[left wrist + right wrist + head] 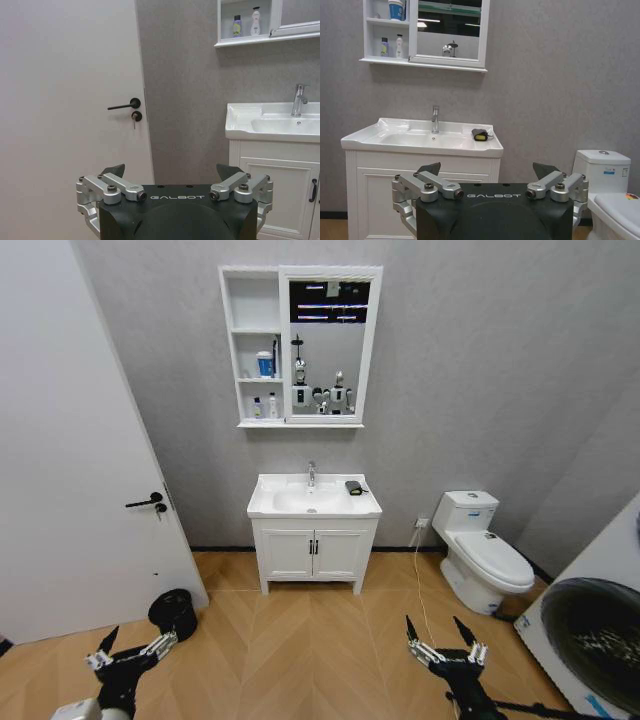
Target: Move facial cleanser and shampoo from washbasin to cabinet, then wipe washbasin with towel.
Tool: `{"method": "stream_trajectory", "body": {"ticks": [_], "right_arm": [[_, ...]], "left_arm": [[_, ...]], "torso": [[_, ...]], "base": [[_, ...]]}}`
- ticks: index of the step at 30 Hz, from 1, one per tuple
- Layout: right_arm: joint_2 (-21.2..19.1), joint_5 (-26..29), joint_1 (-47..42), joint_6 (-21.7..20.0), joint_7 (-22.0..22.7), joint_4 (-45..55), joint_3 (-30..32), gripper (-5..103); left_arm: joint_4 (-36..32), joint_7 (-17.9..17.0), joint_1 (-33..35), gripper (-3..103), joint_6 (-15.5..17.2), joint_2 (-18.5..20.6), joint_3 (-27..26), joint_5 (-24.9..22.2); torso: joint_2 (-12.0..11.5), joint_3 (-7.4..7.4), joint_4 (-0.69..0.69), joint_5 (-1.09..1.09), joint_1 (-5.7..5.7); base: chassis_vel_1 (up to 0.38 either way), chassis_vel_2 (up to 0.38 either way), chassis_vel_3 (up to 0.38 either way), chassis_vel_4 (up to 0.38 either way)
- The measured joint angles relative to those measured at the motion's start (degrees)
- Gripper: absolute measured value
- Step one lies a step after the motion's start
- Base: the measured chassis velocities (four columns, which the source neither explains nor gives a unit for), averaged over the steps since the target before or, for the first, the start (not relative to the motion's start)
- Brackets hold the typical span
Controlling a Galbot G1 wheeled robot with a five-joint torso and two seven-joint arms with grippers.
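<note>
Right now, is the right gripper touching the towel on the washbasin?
Apart. In the head view the right gripper is held open well above the floor, while the towel lies on the washbasin far ahead.

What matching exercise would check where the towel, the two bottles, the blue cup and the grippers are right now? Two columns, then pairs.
1 towel
2 two small bottles
3 blue cup
4 left gripper and right gripper

A middle shelf of cabinet
B open, well above floor
C bottom shelf of cabinet
D right rim of washbasin

Pairs: 1-D, 2-C, 3-A, 4-B
</note>
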Motion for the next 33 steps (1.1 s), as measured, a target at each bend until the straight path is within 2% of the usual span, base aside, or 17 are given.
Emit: {"method": "stream_trajectory", "body": {"ticks": [11, 20, 23, 33], "right_arm": [[0.0, 0.0, 0.0, 0.0, 0.0, 0.0, 0.0, 100], [0.0, 0.0, -0.01, 0.0, 0.0, 0.0, 0.02, 100], [0.0, 0.0, -0.01, 0.0, 0.0, 0.0, 0.01, 100], [0.0, 0.0, -0.01, 0.0, 0.0, 0.0, -0.01, 100]], "left_arm": [[0.0, 0.0, 0.0, 100, 0.0, 0.0, 0.0, 0.0], [-0.01, 0.02, 0.01, 100, 0.0, 0.0, 0.01, 0.0], [-0.01, 0.02, 0.01, 100, 0.0, 0.0, 0.01, 0.0], [-0.01, 0.0, -0.01, 100, 0.0, 0.0, 0.0, 0.0]], "torso": [[-0.01, 0.0, 0.01, 0.0, 0.02], [0.02, -0.02, 0.0, 0.04, -0.06], [0.01, -0.01, 0.03, 0.0, -0.03], [-0.01, 0.0, 0.01, -0.01, 0.03]], "base": [[0.006, -0.059, -0.001, 0.063], [-0.009, -0.249, 0.019, 0.21], [-0.008, -0.064, 0.039, 0.019], [0.002, 0.053, 0.0, -0.052]]}}
